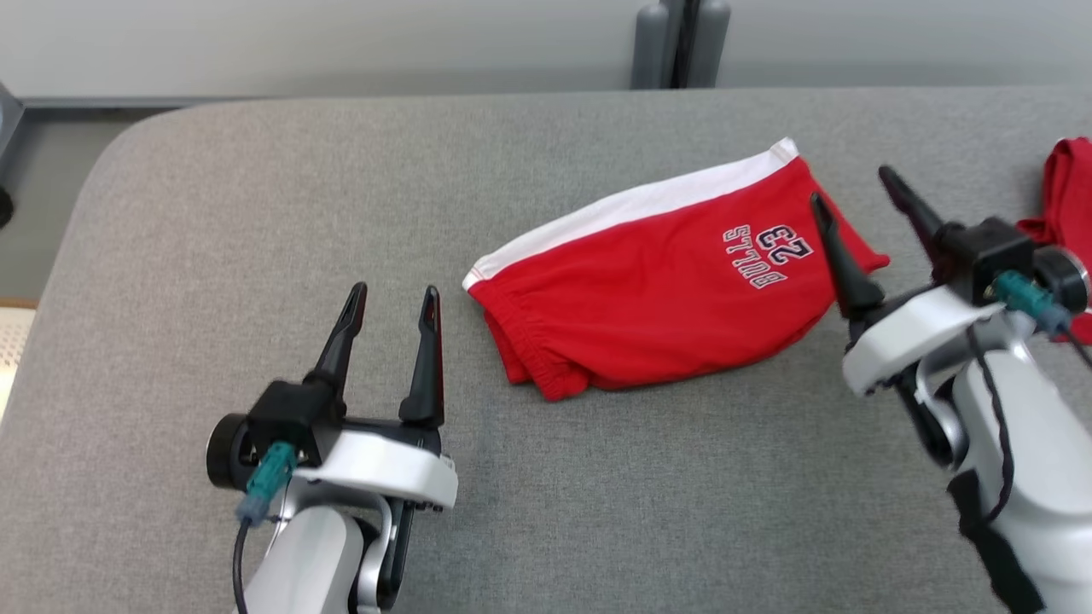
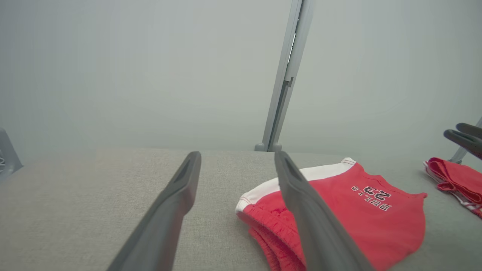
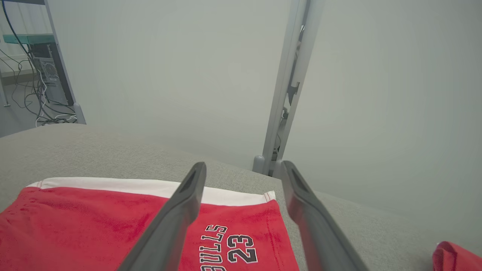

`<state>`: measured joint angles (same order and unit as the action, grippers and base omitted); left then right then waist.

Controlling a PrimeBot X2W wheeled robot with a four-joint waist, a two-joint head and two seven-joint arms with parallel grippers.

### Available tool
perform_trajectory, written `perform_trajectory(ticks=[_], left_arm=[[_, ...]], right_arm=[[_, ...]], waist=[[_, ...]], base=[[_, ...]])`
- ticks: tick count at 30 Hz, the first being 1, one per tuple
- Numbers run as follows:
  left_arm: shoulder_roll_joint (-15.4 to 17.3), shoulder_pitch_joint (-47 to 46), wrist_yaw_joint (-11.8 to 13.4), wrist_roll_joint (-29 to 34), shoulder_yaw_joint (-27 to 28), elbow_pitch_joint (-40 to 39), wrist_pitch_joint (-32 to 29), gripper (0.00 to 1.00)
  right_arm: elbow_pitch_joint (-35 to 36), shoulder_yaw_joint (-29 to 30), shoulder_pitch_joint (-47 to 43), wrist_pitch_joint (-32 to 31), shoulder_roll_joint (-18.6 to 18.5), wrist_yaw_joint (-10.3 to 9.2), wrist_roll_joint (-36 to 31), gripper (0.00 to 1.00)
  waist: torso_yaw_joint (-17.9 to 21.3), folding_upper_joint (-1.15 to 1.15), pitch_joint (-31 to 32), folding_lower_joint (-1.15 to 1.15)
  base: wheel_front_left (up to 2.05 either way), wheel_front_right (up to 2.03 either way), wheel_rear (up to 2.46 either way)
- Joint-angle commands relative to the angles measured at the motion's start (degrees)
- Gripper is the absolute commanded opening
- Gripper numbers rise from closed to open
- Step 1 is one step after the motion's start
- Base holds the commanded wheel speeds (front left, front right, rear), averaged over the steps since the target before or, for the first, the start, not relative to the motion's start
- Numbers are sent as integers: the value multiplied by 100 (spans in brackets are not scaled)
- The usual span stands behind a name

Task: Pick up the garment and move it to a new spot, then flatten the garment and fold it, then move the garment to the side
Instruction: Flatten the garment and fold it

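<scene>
grey fabric-covered table (image 1: 213, 213) with rounded corner, plain pale wall (image 1: 341, 34), grey upright post (image 1: 680, 43), tangled cables (image 3: 22, 86) beyond

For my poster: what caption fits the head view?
Folded red shorts lie on the grey table between the open left gripper and open right gripper.

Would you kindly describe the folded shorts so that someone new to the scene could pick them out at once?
On the grey table, look just right of the middle for the folded red shorts. Unlike the other red cloth at the table's right edge, they carry a broad white band along their far side and the print BULLS 23.
</scene>
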<state>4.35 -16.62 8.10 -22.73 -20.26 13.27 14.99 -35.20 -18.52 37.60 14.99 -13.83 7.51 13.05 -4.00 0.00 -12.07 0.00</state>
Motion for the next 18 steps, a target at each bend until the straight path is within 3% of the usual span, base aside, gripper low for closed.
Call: perform_trajectory(ticks=[1, 8, 18], left_arm=[[15, 196, 58, 249, 70, -173, 21, 100], [-46, 1114, 296, 1006, 332, -909, 22, 100], [-121, 1967, 521, 1173, 458, -1216, 23, 100]], right_arm=[[115, 46, -262, 27, 72, -4, -35, 100], [527, 264, -1030, 27, 297, -4, 27, 100], [758, 842, -1929, 28, 525, -4, 247, 100]], waist=[[89, 0, 254, 0], [145, 0, 653, 0], [-3, 0, 921, 0]], base=[[0, 0, 0], [0, 0, 0], [0, 0, 0]])
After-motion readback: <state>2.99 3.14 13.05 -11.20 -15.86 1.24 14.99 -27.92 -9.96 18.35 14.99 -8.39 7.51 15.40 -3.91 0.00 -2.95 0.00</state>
